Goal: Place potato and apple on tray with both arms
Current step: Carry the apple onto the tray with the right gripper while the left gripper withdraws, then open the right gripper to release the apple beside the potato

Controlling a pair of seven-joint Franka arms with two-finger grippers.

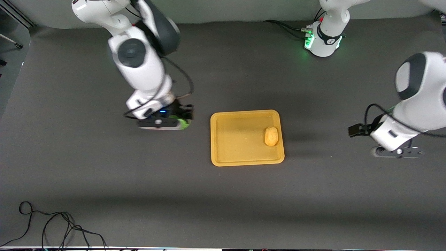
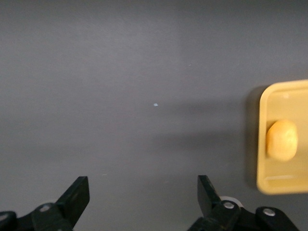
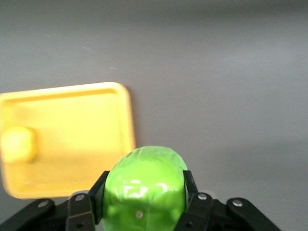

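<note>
— Where does the potato sit?

— It lies on the tray, close to the rim at the left arm's end. The left wrist view shows the same thing: the potato rests just inside the tray's edge, touching the floor of it.

— And the apple?

— It is clamped between the fingers of the right gripper. In the right wrist view the green ball fills the gap between the two black pads, which press against its sides. From the front camera only a sliver of the apple shows beneath the right gripper.

— Where is that gripper in relation to the tray?

— Over the bare table, just beside the tray's rim at the right arm's end. In the right wrist view the tray and the potato on it lie near the apple.

— What about the other arm?

— The left gripper hangs over the table toward the left arm's end, well apart from the tray. In the left wrist view its fingers are spread wide with only dark tabletop between them; it holds nothing.

— Anything else on the table?

— A loose black cable curls near the edge closest to the front camera, at the right arm's end.
</note>
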